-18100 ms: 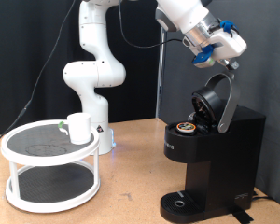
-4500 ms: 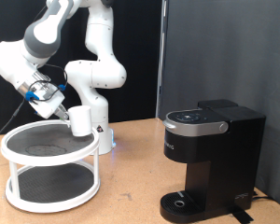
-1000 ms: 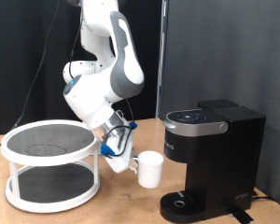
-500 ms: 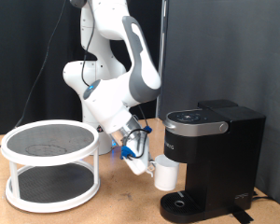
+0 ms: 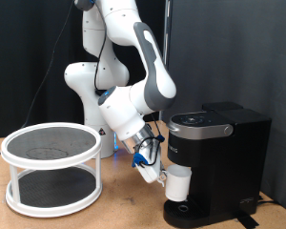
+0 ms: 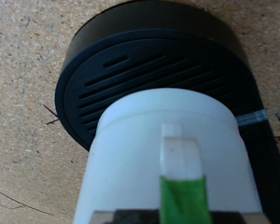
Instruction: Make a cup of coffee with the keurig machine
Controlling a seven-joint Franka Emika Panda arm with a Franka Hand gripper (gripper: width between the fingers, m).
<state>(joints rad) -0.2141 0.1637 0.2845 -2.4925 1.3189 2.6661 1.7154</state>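
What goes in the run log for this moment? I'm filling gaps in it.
gripper: shut on cup | cup: held under brew head, above drip tray | keurig machine: lid closed | white stand: no cup

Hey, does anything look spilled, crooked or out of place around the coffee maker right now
Nothing stands out. The gripper holds the cup upright over the drip tray of the keurig machine, whose lid is shut. No spill shows on the table.

The small plain white cylindrical mug (image 5: pixel 179 183) hangs just above the round drip tray of the black boxy keurig machine (image 5: pixel 219 162), lid closed, gripped by the arm's two-finger gripper (image 5: pixel 160 176). A white round two-tier stand (image 5: pixel 51 170) sits far left.
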